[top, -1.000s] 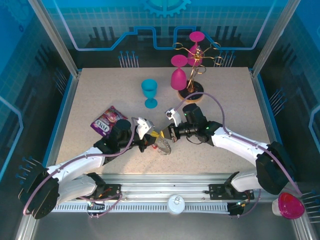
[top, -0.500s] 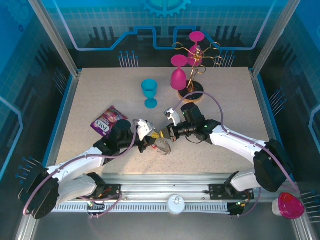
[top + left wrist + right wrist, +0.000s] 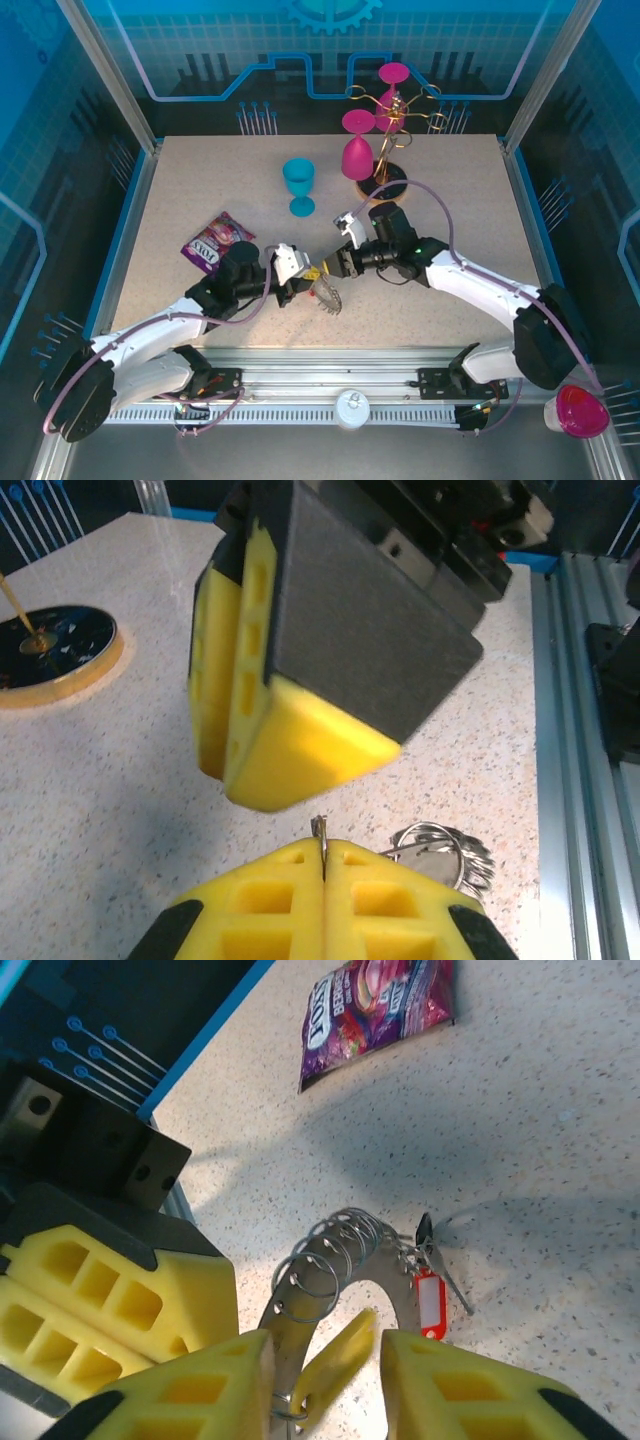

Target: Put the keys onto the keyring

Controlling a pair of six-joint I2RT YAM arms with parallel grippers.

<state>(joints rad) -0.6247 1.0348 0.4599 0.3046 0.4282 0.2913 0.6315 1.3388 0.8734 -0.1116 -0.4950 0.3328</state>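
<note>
Left fingers (image 3: 260, 905) closed, pinching the thin edge of the flat grey metal keyring (image 3: 318, 1260) with wire loops round its rim. The right fingers (image 3: 450, 1390) stand apart, with the small key with the yellow plastic head (image 3: 335, 1365) loose in the gap between them. Keyring sits between the two sets of fingers near the front middle of the speckled desk (image 3: 560, 1160), the small key with the black-and-red head (image 3: 430, 1305) at its loops, and a purple foil snack packet (image 3: 380, 1000) lies well apart to the left.
</note>
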